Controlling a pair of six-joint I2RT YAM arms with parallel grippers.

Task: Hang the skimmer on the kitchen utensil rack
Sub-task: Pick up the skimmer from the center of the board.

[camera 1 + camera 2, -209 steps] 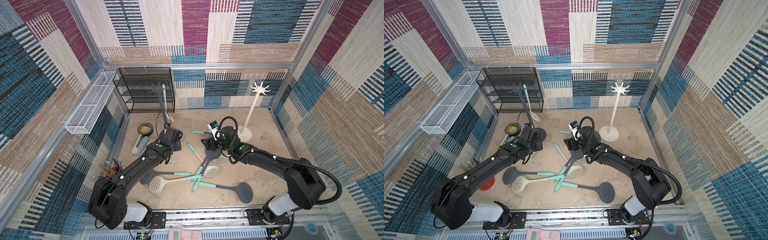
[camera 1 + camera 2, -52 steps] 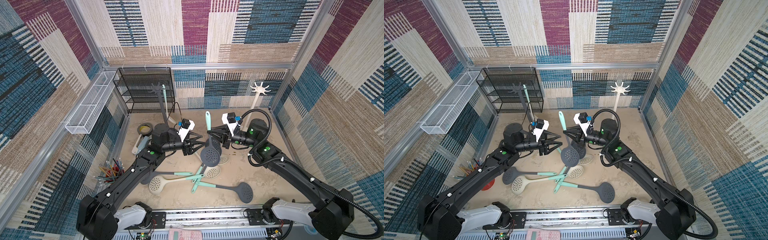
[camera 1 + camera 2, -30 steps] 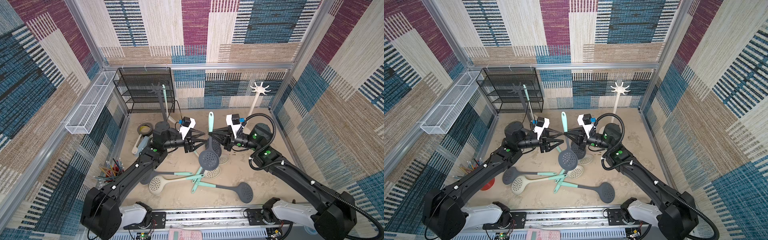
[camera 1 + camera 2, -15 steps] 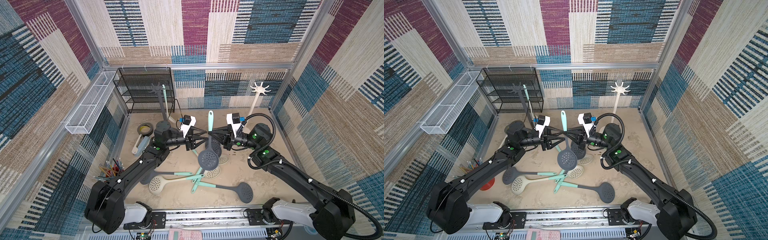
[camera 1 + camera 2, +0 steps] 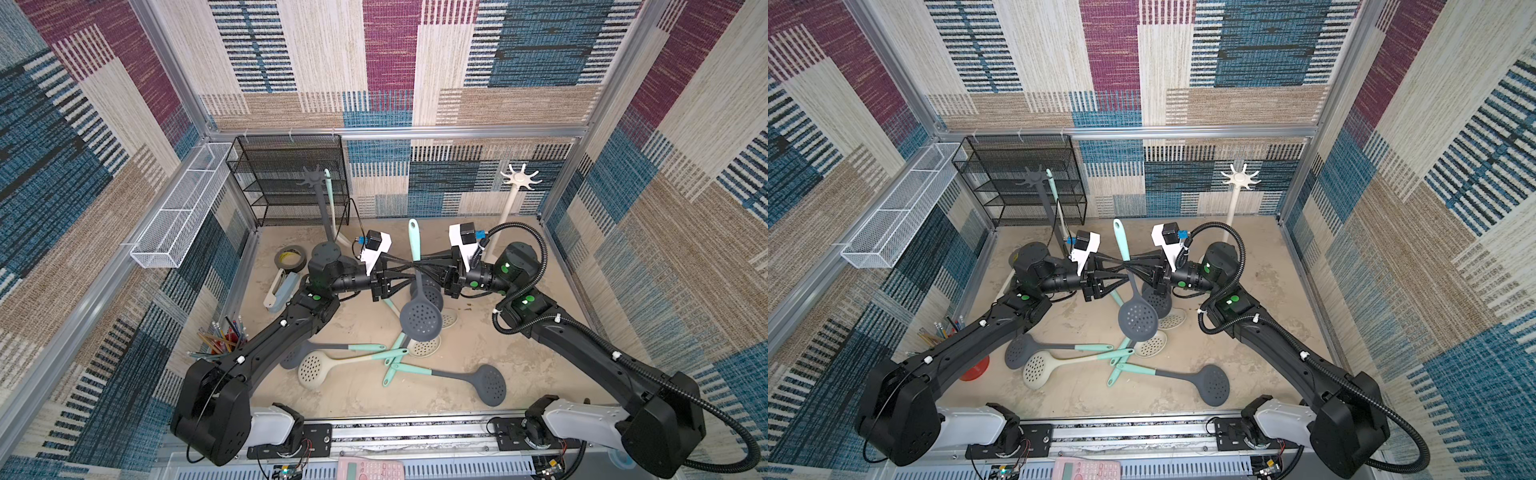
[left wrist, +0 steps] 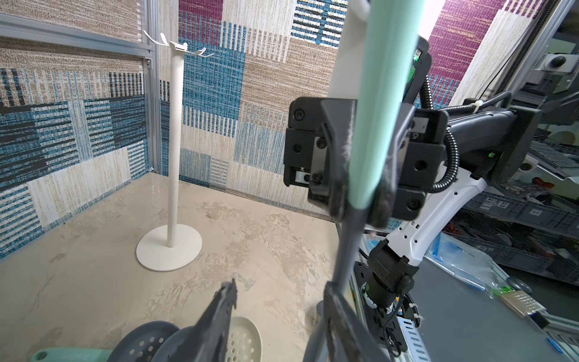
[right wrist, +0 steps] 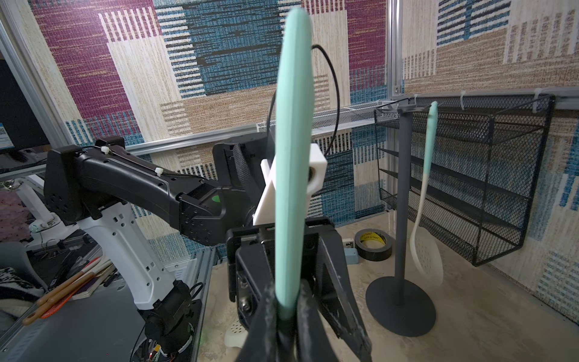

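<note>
In both top views I see the skimmer with a dark grey perforated head and a mint-green handle (image 5: 420,321) (image 5: 1137,318) held in the air above the sandy beige table (image 5: 469,353). Its handle end is up and its head down. It is well apart from the white utensil rack (image 5: 508,208), on that rack's side towards the dark grey utensil rack (image 5: 321,216). My right hand (image 5: 420,267) is clamped tight where the mint handle meets the dark shaft. My left hand (image 5: 409,272) faces it from the side away from the white utensil rack, its fingers spread either side of the shaft and not closed. Several other skimmers (image 5: 492,384) lie loose on the table below. From the left wrist, the white utensil rack (image 6: 174,150) stands upright beyond the hands and the right hand (image 6: 360,200) pinches the bottom of the mint handle. My left fingers (image 6: 217,322) stand apart with the dark shaft just beside one of them; I cannot tell whether it touches. From the right wrist, the mint handle (image 7: 293,156) rises out of my narrow right fingers (image 7: 260,332) with the left hand directly behind it. The dark grey utensil rack (image 7: 402,203) carries a cream skimmer (image 7: 426,219) hung from a hook.
</note>
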